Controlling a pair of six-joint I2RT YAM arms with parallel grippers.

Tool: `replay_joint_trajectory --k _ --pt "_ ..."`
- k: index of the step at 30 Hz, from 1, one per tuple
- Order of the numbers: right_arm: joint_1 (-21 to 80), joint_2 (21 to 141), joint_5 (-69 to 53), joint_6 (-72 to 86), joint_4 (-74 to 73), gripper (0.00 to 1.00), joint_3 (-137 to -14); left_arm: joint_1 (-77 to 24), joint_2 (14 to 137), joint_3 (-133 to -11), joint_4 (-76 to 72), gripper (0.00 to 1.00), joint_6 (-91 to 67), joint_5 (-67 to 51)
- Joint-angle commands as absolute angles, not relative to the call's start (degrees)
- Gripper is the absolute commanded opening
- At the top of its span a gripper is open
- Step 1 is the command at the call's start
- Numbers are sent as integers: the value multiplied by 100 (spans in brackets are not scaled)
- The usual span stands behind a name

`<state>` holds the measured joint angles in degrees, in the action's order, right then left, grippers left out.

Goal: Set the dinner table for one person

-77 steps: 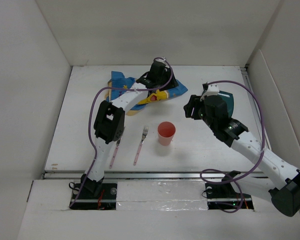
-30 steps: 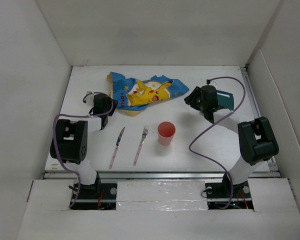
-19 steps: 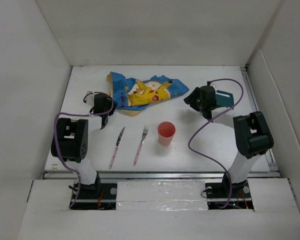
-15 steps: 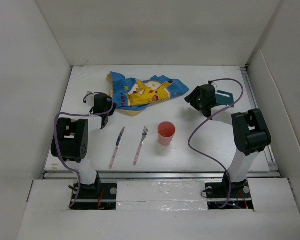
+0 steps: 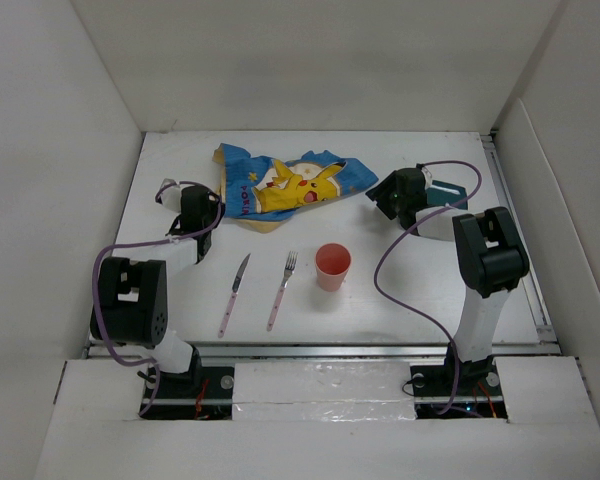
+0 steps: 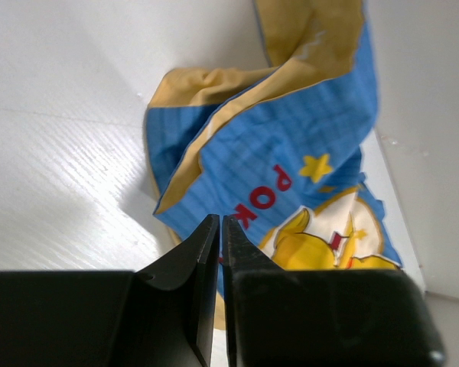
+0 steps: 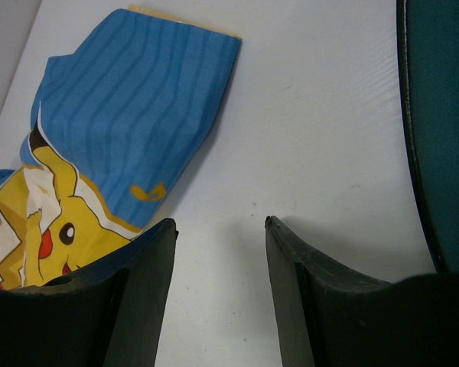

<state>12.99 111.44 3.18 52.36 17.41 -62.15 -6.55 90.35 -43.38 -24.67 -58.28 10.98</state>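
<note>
Left tool [image 6: 220, 223] closed at the left edge of the Pikachu placemat [image 5: 285, 180]; right tool [image 7: 220, 225] open and empty just right of that placemat, above the white surface [image 5: 410, 290]

A lab booth: white panels [image 5: 310, 60] enclose the dinner table [image 5: 400, 145].
</note>
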Motion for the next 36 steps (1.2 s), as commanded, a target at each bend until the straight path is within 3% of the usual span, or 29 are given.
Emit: replay_joint_trajectory --k 1,2,3,5,6,12,32,34,36 --pt "1248 11223 413 5414 2250 56 -6451 -650 8499 -4148 -2453 4 -5634 1284" --pt "1248 11293 396 5414 2233 57 -6495 -650 8551 -4201 -2304 19 -5634 1196" --pt "1248 11320 369 5414 2224 57 -6582 -650 8578 -4288 -2103 48 -5616 1117" --pt "1248 11390 352 5405 2250 57 -6635 -703 8709 -4307 -2074 66 -5599 1012" --pt "1248 11391 343 5414 2267 56 -6653 -755 8762 -4307 -2179 68 -5625 967" --pt "1248 11469 185 5274 2470 56 -6636 -756 9394 -4613 -2372 56 -5967 729" --pt "1248 11619 167 5212 2593 57 -6618 -756 10011 -5027 -2522 32 -5968 817" --pt "1248 11628 158 5221 2593 57 -6636 -756 10028 -5071 -2514 24 -5950 835" --pt "1195 11645 132 5221 2601 56 -6645 -756 10028 -5106 -2461 8 -5941 852"
